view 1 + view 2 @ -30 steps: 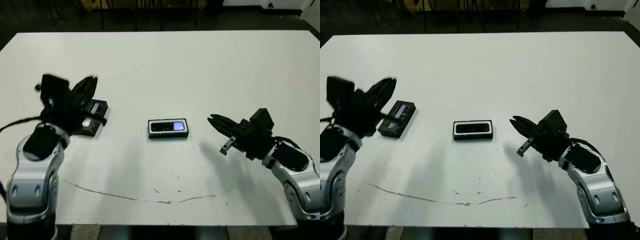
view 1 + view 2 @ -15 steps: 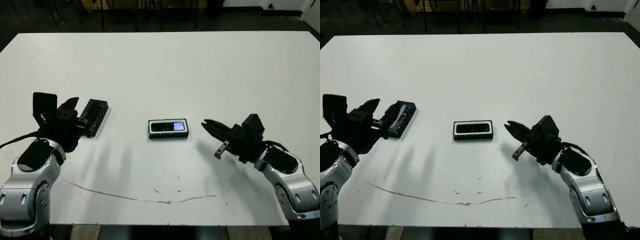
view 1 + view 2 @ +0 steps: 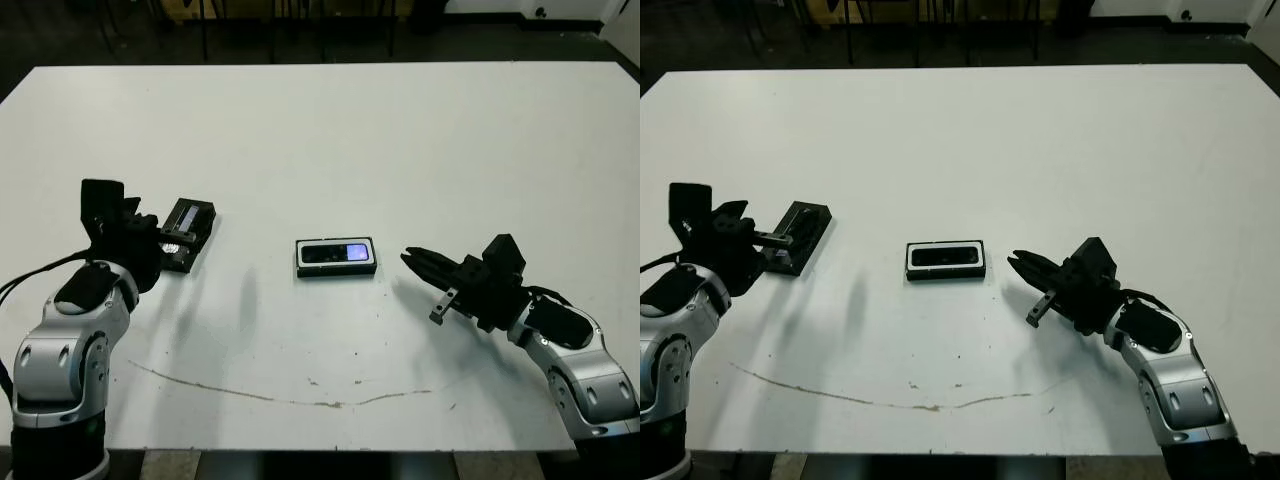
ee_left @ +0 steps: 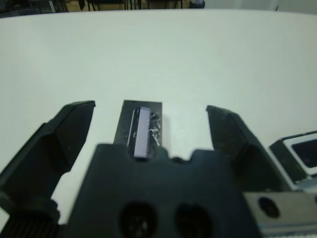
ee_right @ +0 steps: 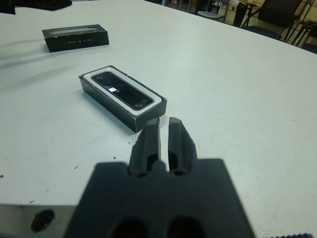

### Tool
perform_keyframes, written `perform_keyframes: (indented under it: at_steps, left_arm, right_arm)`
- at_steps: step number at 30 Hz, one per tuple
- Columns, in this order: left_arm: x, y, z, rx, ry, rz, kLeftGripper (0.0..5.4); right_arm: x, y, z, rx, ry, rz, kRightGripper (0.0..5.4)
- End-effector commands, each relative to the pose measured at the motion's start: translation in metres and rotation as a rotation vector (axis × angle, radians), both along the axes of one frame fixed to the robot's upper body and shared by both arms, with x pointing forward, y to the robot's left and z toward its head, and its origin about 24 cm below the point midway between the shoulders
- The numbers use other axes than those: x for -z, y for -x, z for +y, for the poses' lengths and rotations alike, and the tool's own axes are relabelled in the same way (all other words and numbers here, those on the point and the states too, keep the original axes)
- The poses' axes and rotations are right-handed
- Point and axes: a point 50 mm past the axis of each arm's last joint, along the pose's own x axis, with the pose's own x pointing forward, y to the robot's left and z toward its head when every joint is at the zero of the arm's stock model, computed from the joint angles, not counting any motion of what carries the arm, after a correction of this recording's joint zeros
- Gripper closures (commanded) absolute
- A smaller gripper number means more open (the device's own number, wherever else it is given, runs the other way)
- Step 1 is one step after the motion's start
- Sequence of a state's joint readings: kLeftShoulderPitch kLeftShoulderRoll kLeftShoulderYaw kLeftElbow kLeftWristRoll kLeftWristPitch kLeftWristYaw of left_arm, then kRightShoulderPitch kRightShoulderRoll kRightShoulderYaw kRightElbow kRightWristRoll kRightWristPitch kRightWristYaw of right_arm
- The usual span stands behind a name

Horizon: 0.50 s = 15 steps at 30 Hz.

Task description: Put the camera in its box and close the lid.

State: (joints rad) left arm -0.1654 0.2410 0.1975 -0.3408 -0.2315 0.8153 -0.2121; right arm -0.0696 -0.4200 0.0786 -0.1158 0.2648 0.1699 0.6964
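With my left gripper (image 4: 148,144) fingers spread near the lid (image 4: 142,130) at nine o'clock, I risk shoving it; right gripper (image 5: 164,139) fingers together.

**Lid near spread fingers**

You see your left gripper (image 4: 148,130) spread wide over the white table (image 4: 198,54), the lid (image 4: 141,130) lying flat near its fingers (image 4: 67,131), touching neither; the box (image 4: 297,153) shows at the edge

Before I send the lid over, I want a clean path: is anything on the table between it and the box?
Nothing visible. Only bare table lies between the lid, by the open left end effector, and the box, which already holds the camera.
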Motion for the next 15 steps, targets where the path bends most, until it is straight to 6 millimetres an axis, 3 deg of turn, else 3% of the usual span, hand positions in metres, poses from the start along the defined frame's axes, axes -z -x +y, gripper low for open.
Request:
perform_keyframes:
  at_steps: [1,15]
  left_arm:
    - [0.006,-0.005,0.005,-0.005,-0.030,0.032,0.01]
    - [0.030,-0.014,0.017,0.074,-0.095,0.150,0.01]
  right_arm:
    - [0.004,0.001,-0.003,0.002,0.008,0.011,5.40]
    - [0.004,0.001,-0.005,0.009,0.010,0.011,5.40]
